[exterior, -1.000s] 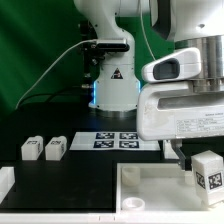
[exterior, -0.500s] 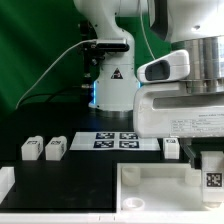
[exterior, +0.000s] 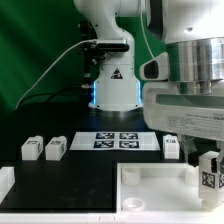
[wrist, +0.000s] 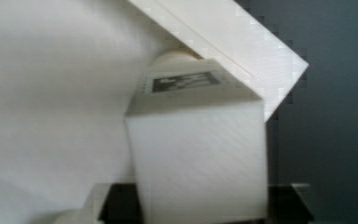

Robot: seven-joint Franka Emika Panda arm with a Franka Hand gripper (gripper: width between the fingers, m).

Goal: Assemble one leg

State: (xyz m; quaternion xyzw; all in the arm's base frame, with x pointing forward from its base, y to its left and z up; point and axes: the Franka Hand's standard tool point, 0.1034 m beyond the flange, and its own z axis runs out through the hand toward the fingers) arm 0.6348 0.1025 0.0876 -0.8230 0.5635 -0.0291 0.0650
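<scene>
By the edge of the bench (exterior: pixel 80 175) at the exterior view's right, your gripper (exterior: pixel 209 163) has swivelled and just closed on the leg (exterior: pixel 209 179), close to the rim of the panel (exterior: pixel 150 167).

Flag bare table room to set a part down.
Free: black table between the two loose legs, marker board and white panel. Crowded: exterior view's right, end effector holding a leg beside another leg.

The leg (wrist: pixel 197 150) looks smooth matt white plastic; the table (exterior: pixel 70 178) matt black.
</scene>
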